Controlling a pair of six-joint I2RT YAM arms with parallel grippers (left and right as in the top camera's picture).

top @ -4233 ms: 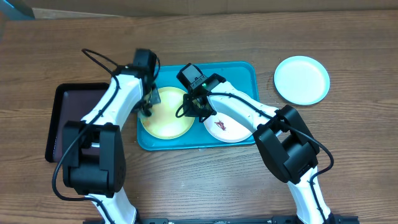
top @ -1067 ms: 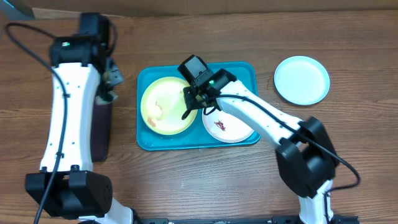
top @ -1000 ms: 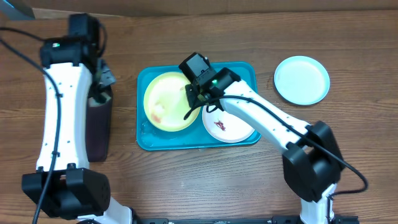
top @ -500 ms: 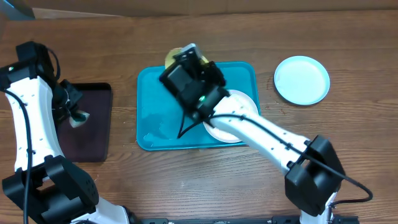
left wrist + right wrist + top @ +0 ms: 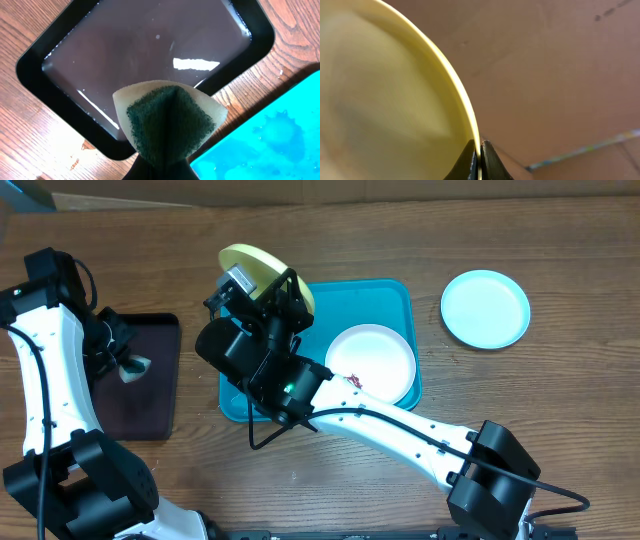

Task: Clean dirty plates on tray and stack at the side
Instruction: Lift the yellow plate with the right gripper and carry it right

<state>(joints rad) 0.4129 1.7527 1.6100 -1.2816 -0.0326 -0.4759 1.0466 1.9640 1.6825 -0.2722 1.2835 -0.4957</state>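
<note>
**Right arm has yellow plate up, left arm holds sponge over black tray**

Right gripper point(image 5: 480, 151): jaws pinched tight on the rim of the yellow plate point(image 5: 252, 260). In the right wrist view both dark fingertips meet on the plate edge. The plate is off the tray point(image 5: 372, 300), tilted, up over the tray's far left corner. The right arm crosses over the tray's left half and hides much of it from overhead. No smear can be made out on the yellow plate; its face is blurred in the wrist view.

Left gripper point(image 5: 160, 169): closed on a sponge point(image 5: 168, 122), which is folded, dark green face out with a pale rim. The sponge hangs left of the tray, over the black tray point(image 5: 150, 40). Whether it touches the black tray can't be told. The black tray lies just left of the tray with a narrow strip of table point(image 5: 420, 230) between them, and its floor looks wet and glossy. Wet marks also show on the tray corner nearest it.

White plate point(image 5: 378, 358): flat in the tray's right half, toward the near right corner. A small dark red smear point(image 5: 353, 381) sits at its near left edge, next to the right arm.

Mint plate point(image 5: 485, 308): flat on the table, right of the tray, apart from it, level with the tray's far edge. It looks clean.
</note>
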